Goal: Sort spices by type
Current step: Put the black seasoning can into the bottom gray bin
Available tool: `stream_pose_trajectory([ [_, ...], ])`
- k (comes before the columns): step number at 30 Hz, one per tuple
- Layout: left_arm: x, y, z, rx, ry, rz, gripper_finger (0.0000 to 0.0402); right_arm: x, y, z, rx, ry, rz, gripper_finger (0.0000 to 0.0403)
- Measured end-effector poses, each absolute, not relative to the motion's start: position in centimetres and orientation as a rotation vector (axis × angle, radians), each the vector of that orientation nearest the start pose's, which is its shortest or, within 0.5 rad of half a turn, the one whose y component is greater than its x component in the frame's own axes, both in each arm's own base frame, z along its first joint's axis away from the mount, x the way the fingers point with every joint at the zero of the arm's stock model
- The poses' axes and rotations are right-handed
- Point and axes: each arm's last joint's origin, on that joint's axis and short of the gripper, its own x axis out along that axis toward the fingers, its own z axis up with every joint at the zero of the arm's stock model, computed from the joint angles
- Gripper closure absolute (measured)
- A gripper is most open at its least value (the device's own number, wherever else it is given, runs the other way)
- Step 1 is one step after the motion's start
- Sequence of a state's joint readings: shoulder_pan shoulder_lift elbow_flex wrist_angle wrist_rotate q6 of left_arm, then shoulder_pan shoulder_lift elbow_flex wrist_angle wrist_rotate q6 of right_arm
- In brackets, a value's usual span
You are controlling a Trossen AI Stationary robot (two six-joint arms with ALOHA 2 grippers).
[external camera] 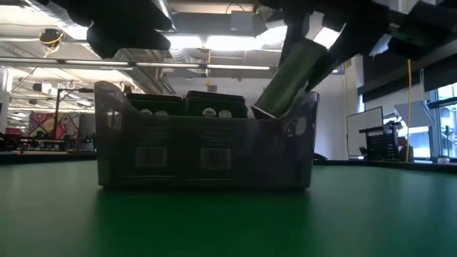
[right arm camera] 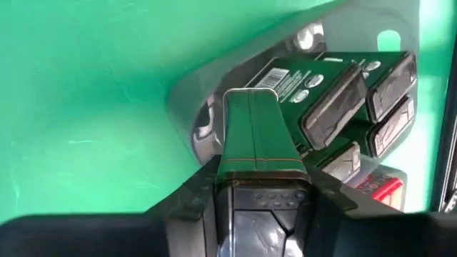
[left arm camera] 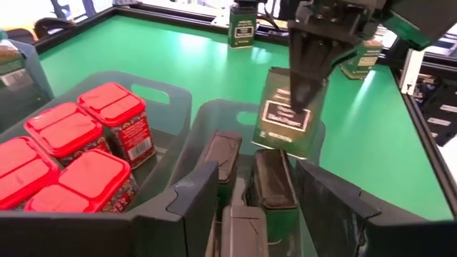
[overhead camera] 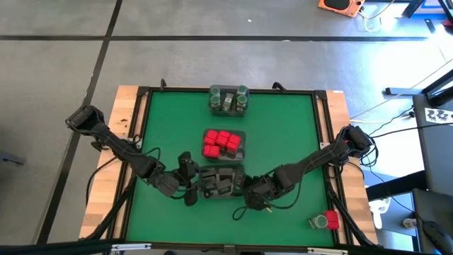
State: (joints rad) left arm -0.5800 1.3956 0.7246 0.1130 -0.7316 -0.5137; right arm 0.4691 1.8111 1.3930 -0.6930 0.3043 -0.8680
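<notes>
Lowering the dark tin (left arm camera: 288, 114) into its tray is the step in hand: the right gripper (left arm camera: 307, 89) has its fingers clamped on the tin, which hangs tilted over the right end of the near clear tray (external camera: 207, 153), its lower edge just at the rim. Other dark tins (left arm camera: 271, 178) already lie inside that tray, so the free slot looks narrow. To do this well, I judge the tin should be straightened so it matches its neighbours, brought down slowly into the gap beside them, and let go only once it sits on the tray floor, otherwise it may wedge on the wall or knock the others askew.

The left gripper (overhead camera: 185, 185) waits at the tray's left end, fingers partly apart and holding nothing; it would do well to steady that end.

Red tins (overhead camera: 222, 142) fill the middle tray, green-lidded jars (overhead camera: 228, 99) stand in the far tray, and two stray spices (overhead camera: 325, 221) sit on the green counter (overhead camera: 283, 134) near the right front corner, unsorted
</notes>
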Motion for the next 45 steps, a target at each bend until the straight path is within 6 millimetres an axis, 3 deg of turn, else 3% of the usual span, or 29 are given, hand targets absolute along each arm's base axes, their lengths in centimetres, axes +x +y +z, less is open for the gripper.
stream_pose_trajectory([
  [11, 24.4, -13.6, 21.1, -0.161, 0.381, 0.271, 0.0219, 34.9, 12.7, 22.2, -1.096, 1.041, 0.450, 0.0271],
  [15, 24.4, -13.6, 21.1, -0.162, 0.380, 0.270, 0.0219, 35.1, 12.2, 22.2, -1.013, 1.032, 0.475, 0.0265],
  [26, 24.4, -13.6, 21.1, -0.146, 0.382, 0.266, 0.0219, 35.0, 12.5, 22.3, -0.954, 1.050, 0.444, 0.0147],
  [30, 24.4, -13.6, 21.1, -0.146, 0.382, 0.266, 0.0219, 34.7, 13.6, 24.3, -0.908, 1.068, 0.406, 0.0130],
  [35, 24.4, -13.7, 21.1, -0.147, 0.382, 0.266, 0.0219, 33.3, 15.5, 28.1, -0.718, 1.140, 0.384, 0.0129],
  [37, 24.5, -13.7, 20.9, -0.146, 0.383, 0.266, 0.0219, 32.2, 16.0, 28.8, -0.593, 1.228, 0.391, 0.0128],
  [45, 25.1, -14.2, 20.1, -0.153, 0.381, 0.257, 0.0219, 27.6, 18.4, 27.4, -0.286, 1.558, 0.163, 0.0128],
])
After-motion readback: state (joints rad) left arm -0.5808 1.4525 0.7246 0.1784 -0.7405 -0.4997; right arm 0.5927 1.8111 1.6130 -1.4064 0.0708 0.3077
